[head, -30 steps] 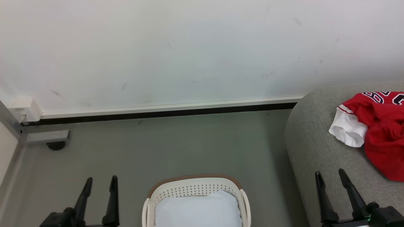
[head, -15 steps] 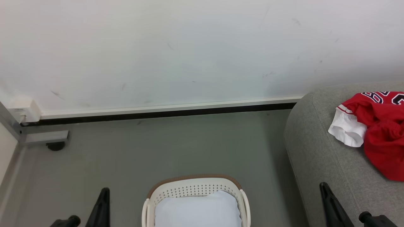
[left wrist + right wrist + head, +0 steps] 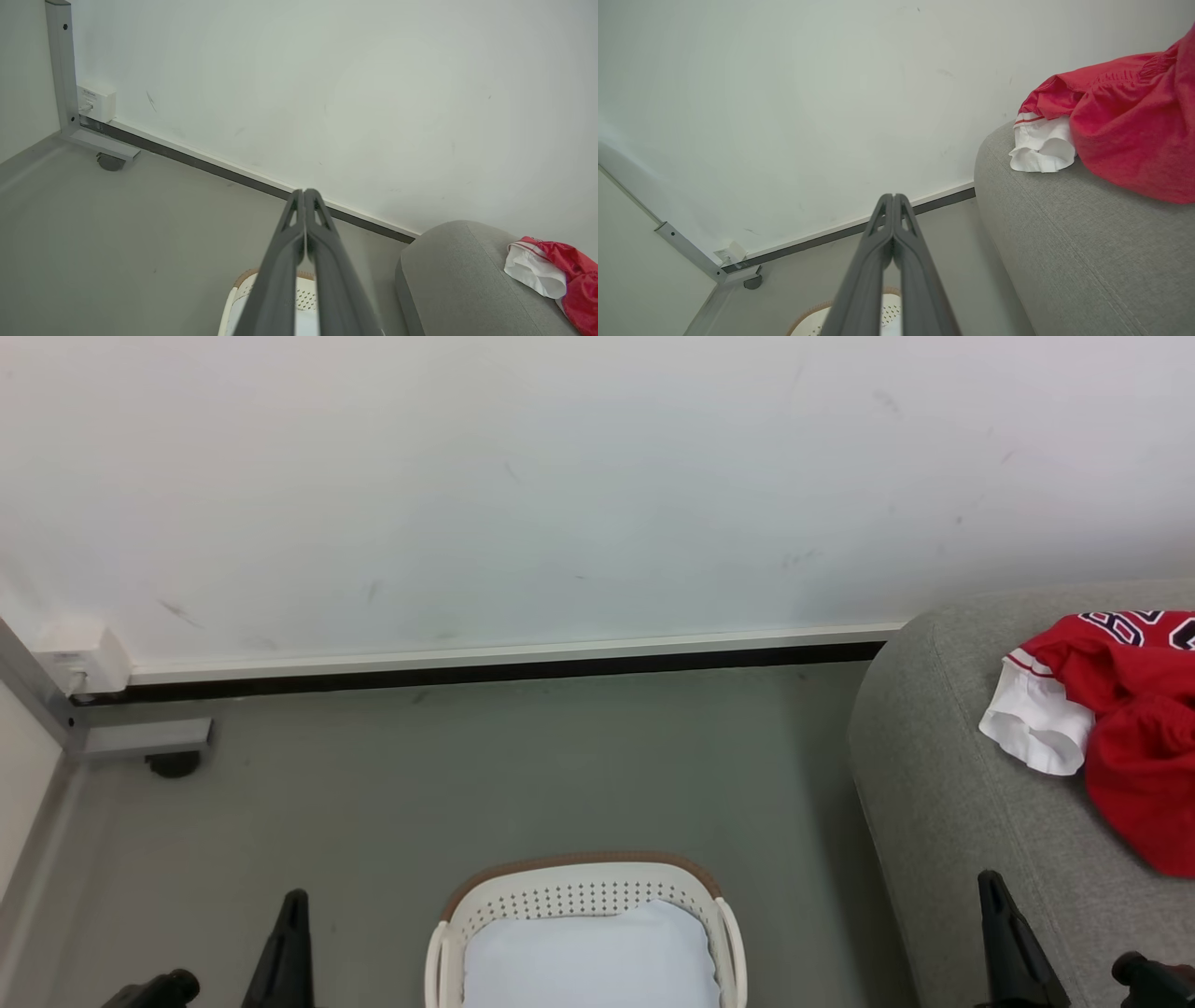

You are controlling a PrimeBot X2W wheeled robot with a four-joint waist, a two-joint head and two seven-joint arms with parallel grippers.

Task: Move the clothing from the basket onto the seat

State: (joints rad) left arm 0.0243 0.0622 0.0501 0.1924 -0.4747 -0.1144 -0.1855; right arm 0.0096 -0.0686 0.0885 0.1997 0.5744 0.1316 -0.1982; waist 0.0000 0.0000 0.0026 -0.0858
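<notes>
The red clothing (image 3: pixel 1125 719) with white trim lies bunched on the grey seat (image 3: pixel 943 784) at the right edge of the head view; it also shows as the clothing (image 3: pixel 560 273) and the clothing (image 3: pixel 1120 126) in the wrist views. The white basket (image 3: pixel 583 894) with a brown rim stands on the floor at bottom centre, with just a pale liner inside. My left gripper (image 3: pixel 291 905) is low at the left of the basket, shut with nothing in it. My right gripper (image 3: pixel 991 887) is low in front of the seat, shut and bare. In the wrist views the left gripper (image 3: pixel 304 192) and right gripper (image 3: pixel 893 197) have their fingers pressed together.
A white wall with a dark baseboard (image 3: pixel 485 670) runs behind the grey floor (image 3: pixel 523 775). At the far left a metal post (image 3: pixel 37 695) with a foot and caster (image 3: pixel 173 763) stands by a white wall box (image 3: pixel 79 658).
Both grippers have gone from open to shut and dropped lower in the head view. The clothing and basket lie as before; the picture has shifted slightly.
</notes>
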